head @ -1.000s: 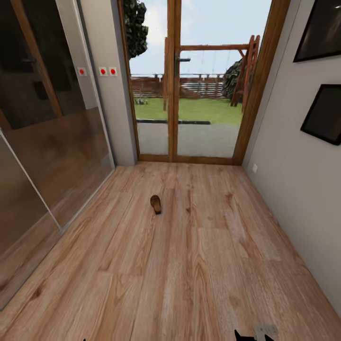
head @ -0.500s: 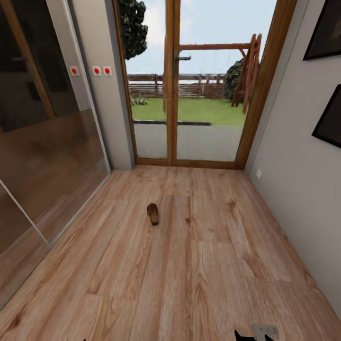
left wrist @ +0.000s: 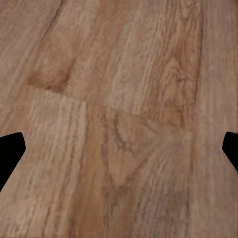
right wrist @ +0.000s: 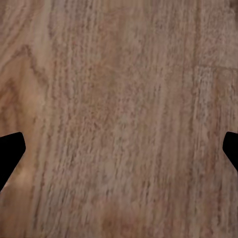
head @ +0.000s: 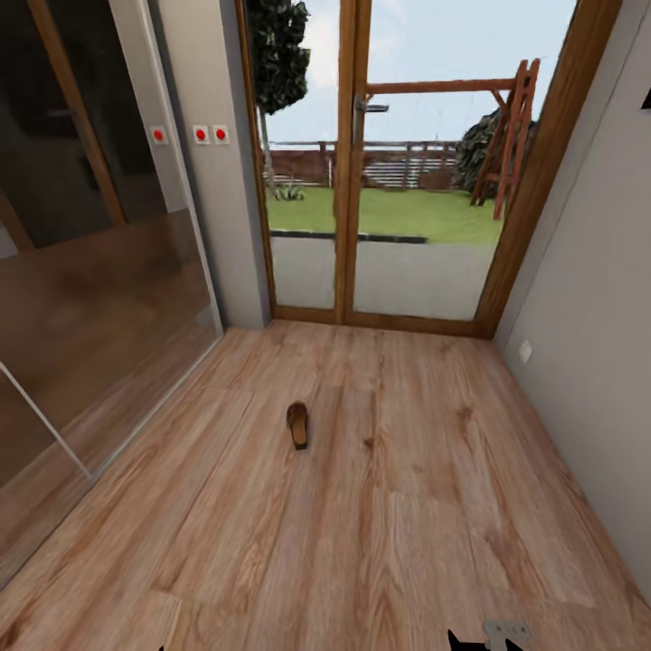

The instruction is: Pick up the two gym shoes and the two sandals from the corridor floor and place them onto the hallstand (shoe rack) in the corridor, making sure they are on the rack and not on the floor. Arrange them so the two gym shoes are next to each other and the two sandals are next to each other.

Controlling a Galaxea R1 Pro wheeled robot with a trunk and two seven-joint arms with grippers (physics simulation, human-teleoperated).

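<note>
The left pincer (left wrist: pixel 119 148) is hanging over bare planks with its two dark fingertips (left wrist: pixel 10 156) showing at opposite edges of the left wrist view, spread wide with nothing between them; the right pincer (right wrist: pixel 119 148) is doing the same in the right wrist view, its fingertips (right wrist: pixel 10 156) spread wide over wood grain and pinching nothing; in the head view a small part of the right arm (head: pixel 493 636) is poking up at the bottom edge.

A single brown sandal (head: pixel 297 425) is lying flat on the corridor floor (head: pixel 407 506), near the middle of the corridor and well ahead of the robot, pointing lengthwise toward the far end; nothing is touching it.

To the left, a mirrored sliding-door wardrobe (head: pixel 99 298) is reflecting the floor; beyond it, two red-dotted wall switches (head: pixel 199 135) are sitting on a grey wall; straight ahead, a wood-framed glass door (head: pixel 398 181) is showing a lawn and a wooden swing frame (head: pixel 506 127); a pale wall with a white socket (head: pixel 524 351) is running along the right.
</note>
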